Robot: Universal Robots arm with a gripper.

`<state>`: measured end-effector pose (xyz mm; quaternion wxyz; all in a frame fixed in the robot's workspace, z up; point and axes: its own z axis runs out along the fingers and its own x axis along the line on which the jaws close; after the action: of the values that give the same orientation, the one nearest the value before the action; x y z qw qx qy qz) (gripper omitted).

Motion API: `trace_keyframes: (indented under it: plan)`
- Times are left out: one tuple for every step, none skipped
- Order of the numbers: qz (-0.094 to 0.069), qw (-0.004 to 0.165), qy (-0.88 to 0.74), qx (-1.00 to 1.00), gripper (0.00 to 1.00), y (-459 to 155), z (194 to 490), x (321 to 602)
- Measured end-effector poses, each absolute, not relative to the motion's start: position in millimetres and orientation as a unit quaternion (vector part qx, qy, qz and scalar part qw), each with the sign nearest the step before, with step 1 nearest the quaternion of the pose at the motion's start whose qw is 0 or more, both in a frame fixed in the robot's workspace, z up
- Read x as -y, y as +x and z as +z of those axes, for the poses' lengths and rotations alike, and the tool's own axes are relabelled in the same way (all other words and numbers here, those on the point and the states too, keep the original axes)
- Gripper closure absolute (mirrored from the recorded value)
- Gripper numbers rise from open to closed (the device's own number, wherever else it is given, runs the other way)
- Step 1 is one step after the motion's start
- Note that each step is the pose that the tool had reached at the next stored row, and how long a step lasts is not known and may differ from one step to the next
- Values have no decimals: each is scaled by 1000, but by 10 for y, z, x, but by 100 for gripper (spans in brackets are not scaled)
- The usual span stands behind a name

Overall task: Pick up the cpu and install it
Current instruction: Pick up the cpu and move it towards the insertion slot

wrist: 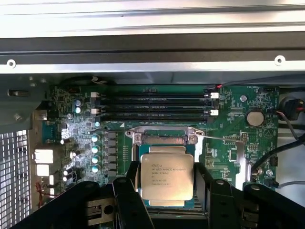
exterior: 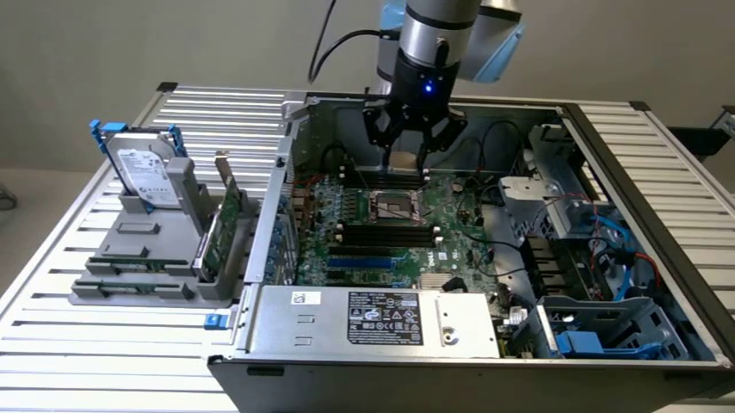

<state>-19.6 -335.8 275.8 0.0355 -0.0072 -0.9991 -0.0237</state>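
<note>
Nearest in the exterior view, a boxy power supply [exterior: 373,320] of dull silver sheet metal carries a black-and-white label and sits along the front edge of the open computer case [exterior: 279,163]. The case rests on a table [exterior: 103,361] of pale ribbed metal slats. On the exterior view's left, a grey plastic holder [exterior: 138,258] keeps a silver hard drive [exterior: 144,172] with blue rails upright. Circuit cards stand on edge beside it. Deeper inside the case lies the green motherboard [exterior: 460,232], flat and crowded with small parts. It carries long black memory slots [exterior: 385,232] and a square metal-framed socket [exterior: 397,206]. Above that socket hangs the gripper [exterior: 404,163], whose matte black fingers [wrist: 125,195] are clenched on opposite edges of the cpu [wrist: 167,176]. The chip is a flat square with a smooth, pale silvery lid bearing fine printed text, held level and clear of the board. In the wrist view the socket's shiny frame shows just past the chip. A round silver coin cell [wrist: 255,118] sits off to the side on the board. Farthest back is the case's grey metal wall.
</note>
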Motion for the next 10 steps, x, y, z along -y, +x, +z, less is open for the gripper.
trace_keyframes:
  plan:
    - [-24,35,-7,999,45,-196,2740,3356]
    - [-24,35,-7,999,45,-196,2722,3355]
    - [-24,34,-7,999,45,-196,2703,3354]
    - [-23,34,-7,999,45,-196,2685,3353]
    - [-23,34,-7,999,45,-196,2667,3353]
    - [-23,33,-7,999,45,-196,2649,3352]
    - [-23,33,-7,999,45,-198,2631,3352]
    - [-23,33,-7,999,45,-200,2613,3352]
    - [-22,33,-7,999,45,-202,2597,3352]
    - [-22,33,-7,999,45,-203,2588,3351]
